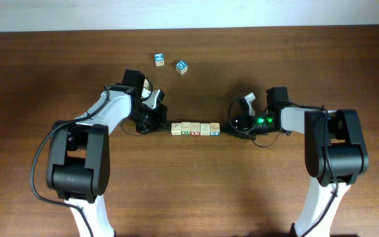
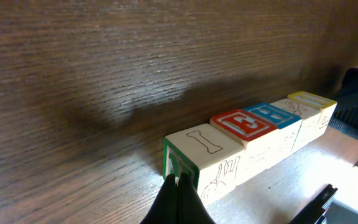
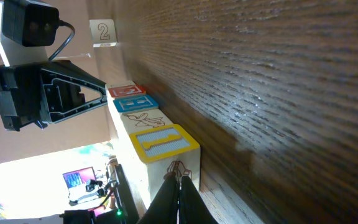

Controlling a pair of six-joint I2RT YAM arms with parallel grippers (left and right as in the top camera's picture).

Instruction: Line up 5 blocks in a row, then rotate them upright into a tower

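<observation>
Five blocks (image 1: 195,128) in row, frame center, on table (image 1: 189,191). Left gripper (image 2: 179,190) closed, empty, tip at row's left end. Right gripper (image 3: 180,186) closed, empty, at right end. Two loose blocks (image 1: 158,59) upper center.

Left gripper (image 1: 164,125): jaws closed, arm reaching inward, low. Right gripper (image 1: 233,124): jaws closed, arm reaching inward, low.

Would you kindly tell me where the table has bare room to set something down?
Bare: the table in front of the block row, between the arm bases; the far right corner. Crowded: the middle, where left gripper and right gripper flank the row's ends, and around two loose blocks.
</observation>
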